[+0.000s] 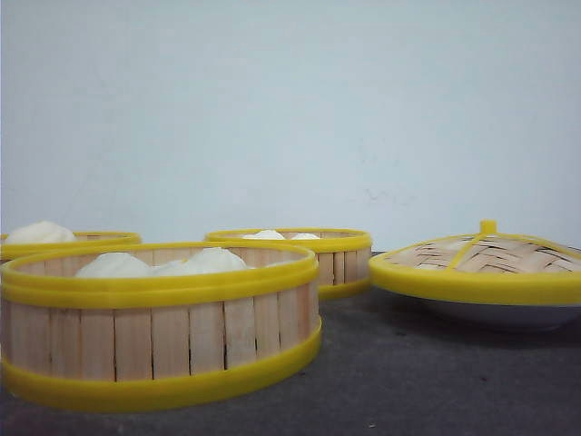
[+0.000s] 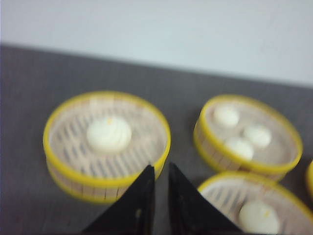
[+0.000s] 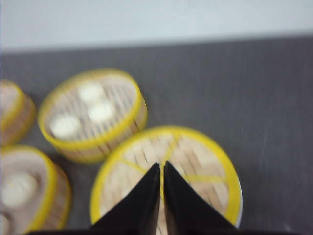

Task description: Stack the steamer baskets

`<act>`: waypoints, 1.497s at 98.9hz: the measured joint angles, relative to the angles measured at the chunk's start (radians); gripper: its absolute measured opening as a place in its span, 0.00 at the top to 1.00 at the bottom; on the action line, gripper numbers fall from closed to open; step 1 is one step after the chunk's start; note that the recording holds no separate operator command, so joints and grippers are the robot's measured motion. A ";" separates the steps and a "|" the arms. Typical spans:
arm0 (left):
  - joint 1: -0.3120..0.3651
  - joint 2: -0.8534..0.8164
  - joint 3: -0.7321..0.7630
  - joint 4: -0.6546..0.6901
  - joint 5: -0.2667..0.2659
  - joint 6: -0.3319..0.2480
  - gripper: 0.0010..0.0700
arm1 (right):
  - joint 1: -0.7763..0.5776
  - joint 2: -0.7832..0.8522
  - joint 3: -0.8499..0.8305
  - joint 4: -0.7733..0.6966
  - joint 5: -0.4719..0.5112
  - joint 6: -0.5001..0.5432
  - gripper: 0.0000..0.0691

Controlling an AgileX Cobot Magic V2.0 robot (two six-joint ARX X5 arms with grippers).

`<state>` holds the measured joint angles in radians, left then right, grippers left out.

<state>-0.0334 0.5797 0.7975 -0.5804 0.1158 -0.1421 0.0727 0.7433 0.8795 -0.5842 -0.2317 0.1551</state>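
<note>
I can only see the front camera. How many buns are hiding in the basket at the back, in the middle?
Observer: Three white buns sit in that round wooden-slat steamer basket with yellow rims.
Child: And the basket on the far left?
Observer: The far-left basket holds just one white bun.
Child: Where is the robot's right hand?
Observer: The right hand hangs over the domed woven lid with the yellow rim, fingers nearly together, holding nothing.
</note>
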 joint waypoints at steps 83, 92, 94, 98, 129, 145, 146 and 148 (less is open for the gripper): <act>0.000 0.107 0.000 -0.014 0.000 0.045 0.40 | 0.000 0.180 -0.002 -0.055 0.049 -0.102 0.14; 0.000 0.108 0.000 -0.014 0.000 0.045 0.39 | 0.008 0.207 -0.002 -0.027 0.046 -0.095 0.13; 0.000 0.109 0.000 -0.014 0.000 0.045 0.39 | 0.013 0.216 -0.002 -0.014 0.043 -0.094 0.13; 0.000 0.109 0.000 -0.013 0.000 0.045 0.39 | 0.023 0.239 -0.002 0.013 0.031 -0.087 0.13; 0.000 0.142 0.000 0.001 0.000 0.045 0.39 | 0.146 0.568 0.236 0.061 -0.011 -0.050 0.13; 0.000 0.151 0.000 0.013 0.000 0.045 0.39 | 0.192 0.777 0.402 0.064 -0.009 -0.049 0.13; 0.000 0.151 0.000 0.014 0.000 0.045 0.39 | 0.194 0.791 0.412 0.064 -0.007 -0.049 0.13; 0.000 0.151 0.000 0.016 0.000 0.045 0.39 | 0.199 0.816 0.431 0.064 -0.003 -0.049 0.13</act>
<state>-0.0334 0.7311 0.7975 -0.5648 0.1162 -0.0967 0.2714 1.5597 1.3102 -0.5198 -0.2348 0.1062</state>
